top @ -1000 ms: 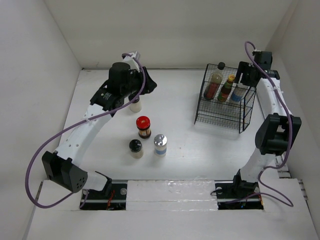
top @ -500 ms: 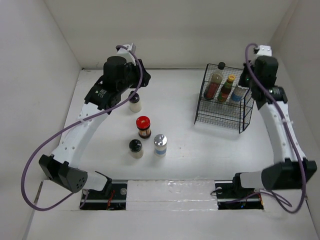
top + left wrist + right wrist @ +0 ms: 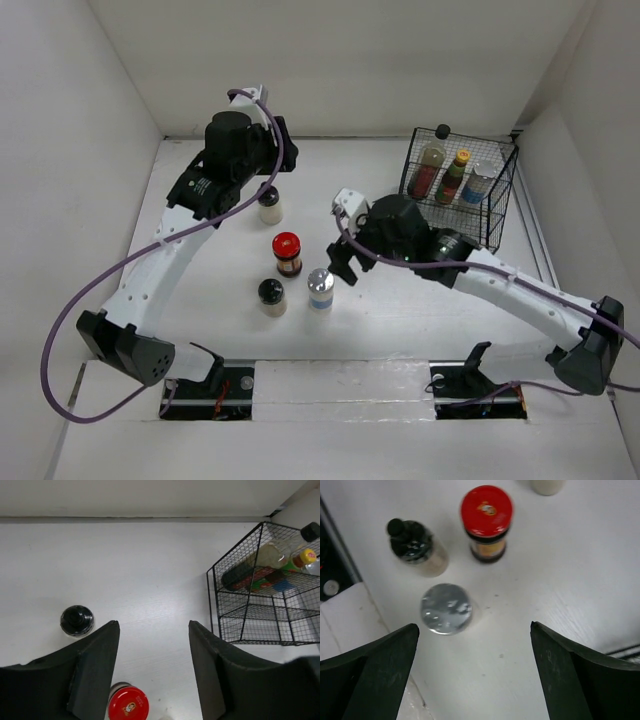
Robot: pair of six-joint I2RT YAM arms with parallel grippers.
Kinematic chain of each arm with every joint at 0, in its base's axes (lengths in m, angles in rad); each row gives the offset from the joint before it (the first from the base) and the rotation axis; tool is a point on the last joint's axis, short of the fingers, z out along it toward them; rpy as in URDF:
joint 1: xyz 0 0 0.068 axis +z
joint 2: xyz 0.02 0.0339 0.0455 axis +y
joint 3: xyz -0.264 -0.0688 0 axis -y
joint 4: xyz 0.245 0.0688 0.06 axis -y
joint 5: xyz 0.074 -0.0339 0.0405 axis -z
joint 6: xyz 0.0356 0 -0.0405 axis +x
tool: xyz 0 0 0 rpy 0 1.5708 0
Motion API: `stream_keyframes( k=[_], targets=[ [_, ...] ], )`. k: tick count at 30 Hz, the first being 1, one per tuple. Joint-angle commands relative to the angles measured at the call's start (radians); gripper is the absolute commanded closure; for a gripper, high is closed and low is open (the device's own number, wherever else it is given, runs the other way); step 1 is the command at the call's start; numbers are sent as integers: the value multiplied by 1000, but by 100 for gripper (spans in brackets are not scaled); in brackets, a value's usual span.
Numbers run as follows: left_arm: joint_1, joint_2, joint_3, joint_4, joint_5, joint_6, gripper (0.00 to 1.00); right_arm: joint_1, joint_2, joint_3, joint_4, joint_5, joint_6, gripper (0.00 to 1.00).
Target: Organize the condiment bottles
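Right tool [image 3: 474,626] has been swung away from the black wire basket [image 3: 440,235], where it was a second ago, to the middle of the bench [image 3: 400,310]. Its fingers are spread wide and nothing is held, and a silver-capped shaker [image 3: 446,608] is seen below the gap. Left tool [image 3: 153,625] has been loosened over the same second: its fingers are parted with nothing between them, and a black-capped pale jar [image 3: 76,620] stands just beside one finger, toward the back left of the bench. It is judged that one delivery to the basket has been finished and that the shaker is being lined up as the next pick, while the jar at the left has been let go

Seven condiment bottles are counted. Three are leaning in the basket's upper tier: the tall dark black-capped bottle [image 3: 431,165], the green-red labelled bottle [image 3: 455,176] and a second silver-capped shaker [image 3: 478,186]. Four stand upright on the bench: the two already named, a red-lidded jar [image 3: 287,252] and another black-capped pale jar [image 3: 271,295]. By kind, two shakers, two pale jars and one each of the rest are counted, with one basket and two tools
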Motion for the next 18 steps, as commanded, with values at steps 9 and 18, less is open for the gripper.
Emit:
stream_keyframes(
  k=[9, 18],
  targets=[
    [49, -52, 77, -35, -38, 12, 27, 194, 161, 30, 32, 8, 11, 0],
    [49, -100, 39, -44, -29, 21, 26, 205, 268, -2, 158, 178, 25, 2]
  ],
)
